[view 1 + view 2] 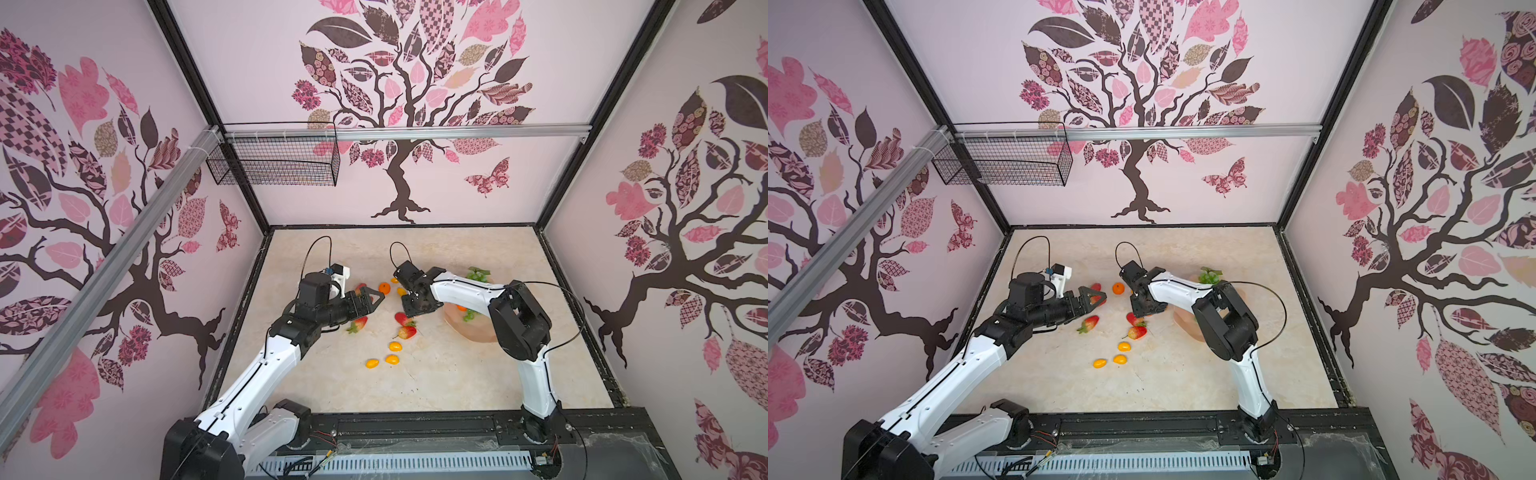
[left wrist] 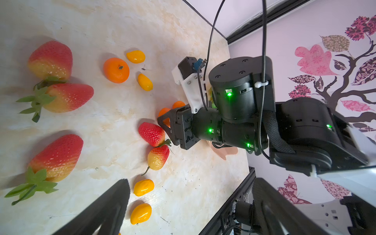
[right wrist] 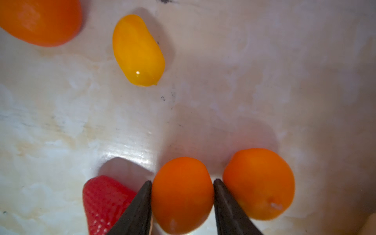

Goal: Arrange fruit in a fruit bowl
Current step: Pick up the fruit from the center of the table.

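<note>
In the right wrist view my right gripper [image 3: 182,183] is part open around a round orange tangerine [image 3: 182,195] that rests on the table. A second tangerine [image 3: 258,184] touches the outside of one finger, and a strawberry [image 3: 105,199] lies outside the other. In both top views this gripper [image 1: 409,309] points down just left of the peach-pink fruit bowl [image 1: 476,332], which my right arm partly hides. Green grapes [image 1: 477,274] and an orange fruit [image 1: 461,308] lie in the bowl. My left gripper [image 1: 374,300] [image 2: 192,183] hovers open and empty above a strawberry [image 1: 360,287].
More fruit lies loose on the marble table: strawberries [image 1: 359,324] [image 1: 407,332], a tangerine [image 1: 384,287] and yellow ovals [image 1: 395,346] [image 1: 392,359] [image 1: 372,363]. A black wire mesh basket [image 1: 274,160] hangs high on the back wall. Patterned walls enclose the table on three sides.
</note>
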### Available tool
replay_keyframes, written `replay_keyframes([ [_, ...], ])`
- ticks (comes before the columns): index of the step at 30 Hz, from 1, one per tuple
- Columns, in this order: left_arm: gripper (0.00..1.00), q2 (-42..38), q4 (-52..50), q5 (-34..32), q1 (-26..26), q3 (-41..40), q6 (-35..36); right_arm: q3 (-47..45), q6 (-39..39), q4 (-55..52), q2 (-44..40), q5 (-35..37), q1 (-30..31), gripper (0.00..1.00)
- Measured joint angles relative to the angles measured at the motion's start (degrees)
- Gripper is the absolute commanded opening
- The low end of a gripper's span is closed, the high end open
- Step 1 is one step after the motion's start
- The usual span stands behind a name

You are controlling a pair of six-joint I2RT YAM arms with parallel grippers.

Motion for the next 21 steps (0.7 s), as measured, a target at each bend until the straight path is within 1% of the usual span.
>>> replay_keyframes([
  [4,0.98,0.00,0.17,0.07,0.00,0.00,-0.07,0.00,0.00,-0.17,0.26,0.00,0.00,0.50],
  [9,0.98,0.00,0.17,0.11,0.00,0.00,-0.17,0.02,-0.02,-0.13,0.61,0.02,0.00,0.47],
  [21,0.98,0.00,0.17,0.96,0.00,0.00,0.28,0.11,-0.02,-0.79,0.44,0.02,0.00,0.47],
])
